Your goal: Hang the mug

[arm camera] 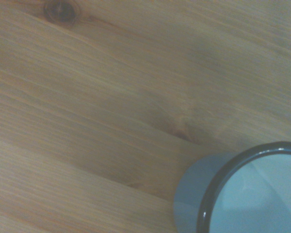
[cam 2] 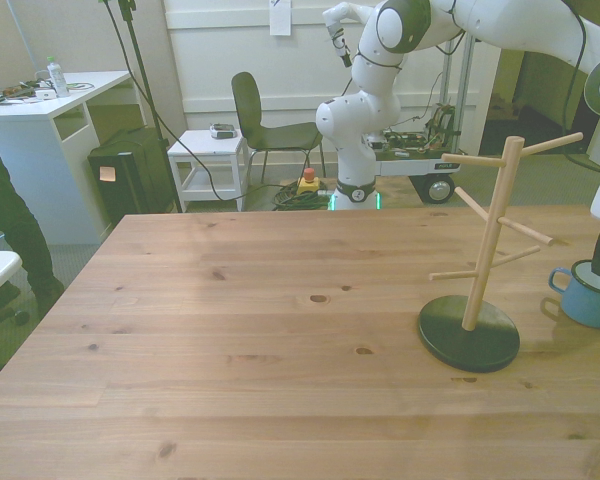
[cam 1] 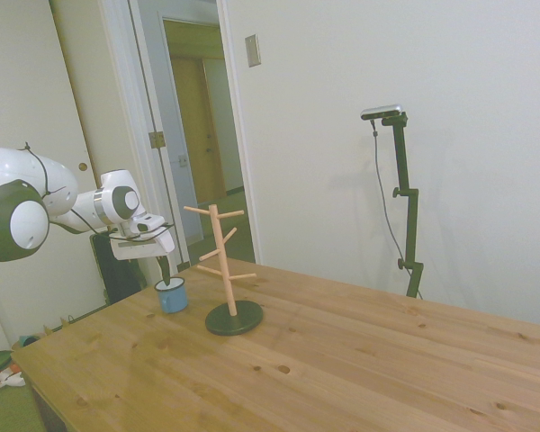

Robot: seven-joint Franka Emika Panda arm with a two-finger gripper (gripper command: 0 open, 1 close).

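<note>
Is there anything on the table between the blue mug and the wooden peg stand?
No. In the side view only bare table separates the mug from the stand.

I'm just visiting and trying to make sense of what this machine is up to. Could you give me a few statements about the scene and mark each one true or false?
1. The mug stands upright on the table. True.
2. The mug already hangs on the wooden peg stand. False: it sits on the table beside the stand, apart from it.
3. The claw is right at the mug's rim, with a finger reaching down into the mug. True.
4. The mug is red. False: it is light blue with a dark rim.
5. The peg stand lies tipped over. False: it stands upright on its dark round base.
</note>
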